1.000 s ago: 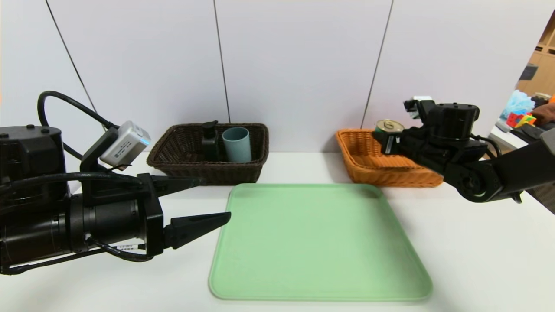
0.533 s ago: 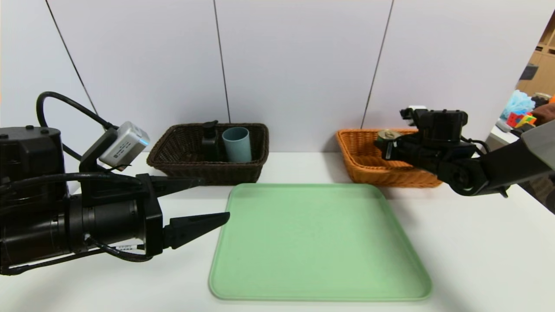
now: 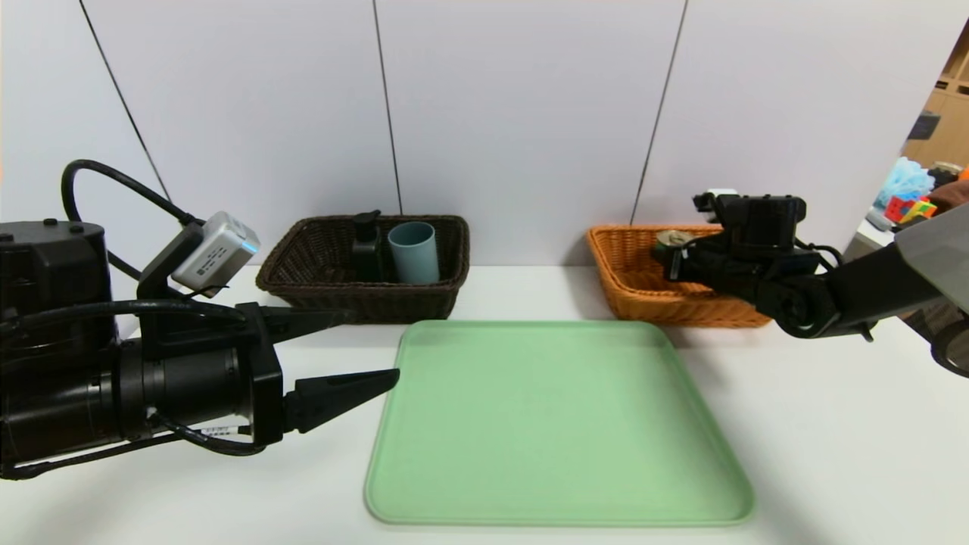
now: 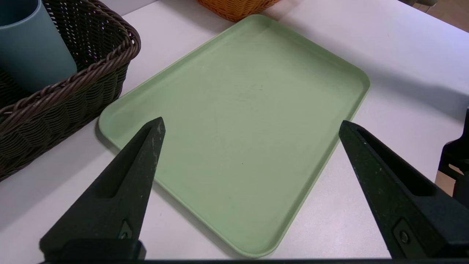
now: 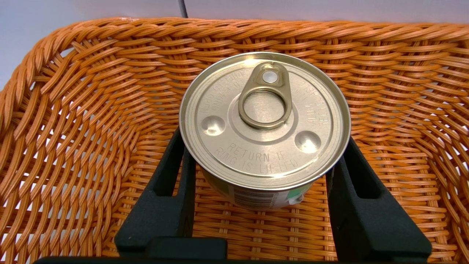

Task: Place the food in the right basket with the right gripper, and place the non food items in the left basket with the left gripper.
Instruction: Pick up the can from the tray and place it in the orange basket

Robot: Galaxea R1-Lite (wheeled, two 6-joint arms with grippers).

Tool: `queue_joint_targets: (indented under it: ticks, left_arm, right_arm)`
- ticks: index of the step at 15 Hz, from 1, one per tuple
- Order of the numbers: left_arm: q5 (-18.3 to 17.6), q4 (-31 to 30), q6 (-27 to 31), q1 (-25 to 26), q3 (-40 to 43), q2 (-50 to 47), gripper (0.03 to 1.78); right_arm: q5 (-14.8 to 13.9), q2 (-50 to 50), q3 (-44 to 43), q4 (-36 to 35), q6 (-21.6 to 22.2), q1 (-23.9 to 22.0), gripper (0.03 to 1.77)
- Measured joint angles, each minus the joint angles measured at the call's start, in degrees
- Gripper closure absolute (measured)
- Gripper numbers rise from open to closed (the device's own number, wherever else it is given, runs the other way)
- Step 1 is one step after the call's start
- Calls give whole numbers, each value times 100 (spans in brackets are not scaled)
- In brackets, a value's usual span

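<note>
A shallow green rectangular tray [image 3: 560, 424] lies on a white table. Beyond its far right corner is an orange-tan woven wicker basket [image 3: 666, 309]. Inside that basket, toward its left side, the black two-fingered right gripper [image 3: 669, 257] has its fingers closed around a small round tin can [image 5: 263, 121], one on each side, probably to keep it level for setting down. The can is upright; whether it touches the basket floor, I cannot tell. Its metal lid has a pull ring and stamped lettering; the label shows green, white and a barcode. Beyond the tray's far left corner, a dark brown wicker basket [image 3: 363, 303] holds a black pump bottle [image 3: 367, 250] beside a blue-grey cylindrical cup [image 3: 414, 253], evidently sorted as non-food. Left of the tray, the black left gripper [image 3: 375, 347] is idle, fingers wide apart.
</note>
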Motion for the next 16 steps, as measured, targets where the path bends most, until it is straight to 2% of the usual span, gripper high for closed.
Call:
queue_joint_targets:
  ticks: [16]
  left_arm:
    - [-2, 2, 2, 5, 7, 0, 12]
  right_arm:
    - [6, 60, -350, 561, 17, -7, 84]
